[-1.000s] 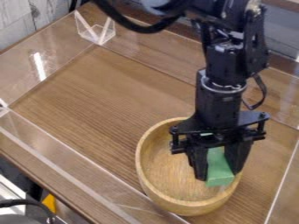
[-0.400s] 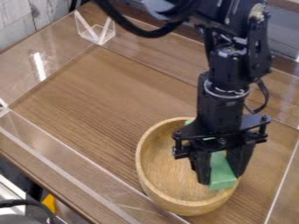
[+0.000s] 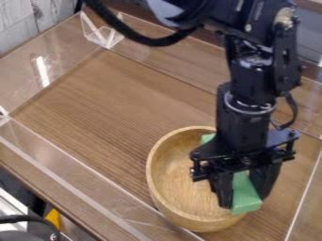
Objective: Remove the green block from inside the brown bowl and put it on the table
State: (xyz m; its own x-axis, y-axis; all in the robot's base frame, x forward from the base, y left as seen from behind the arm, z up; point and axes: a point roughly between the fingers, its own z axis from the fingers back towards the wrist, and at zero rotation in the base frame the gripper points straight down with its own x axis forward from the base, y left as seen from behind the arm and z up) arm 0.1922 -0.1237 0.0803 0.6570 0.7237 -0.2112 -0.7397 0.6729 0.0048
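Observation:
The green block (image 3: 246,195) stands tilted between my gripper's (image 3: 243,184) black fingers, over the right part of the brown bowl (image 3: 170,193). The gripper is shut on the block, reaching straight down from the black arm above. The bowl sits on the table (image 3: 120,108) near its front right corner. Whether the block's lower end still touches the bowl's inside I cannot tell.
Clear acrylic walls (image 3: 56,56) run along the table's edges at the left, back and front. A small clear bracket (image 3: 104,33) stands at the back left corner. Bare wood tabletop stretches left of and behind the bowl.
The arm has shifted slightly right and toward the camera with the green block held in the gripper; the block now sits nearer the bowl's right rim.

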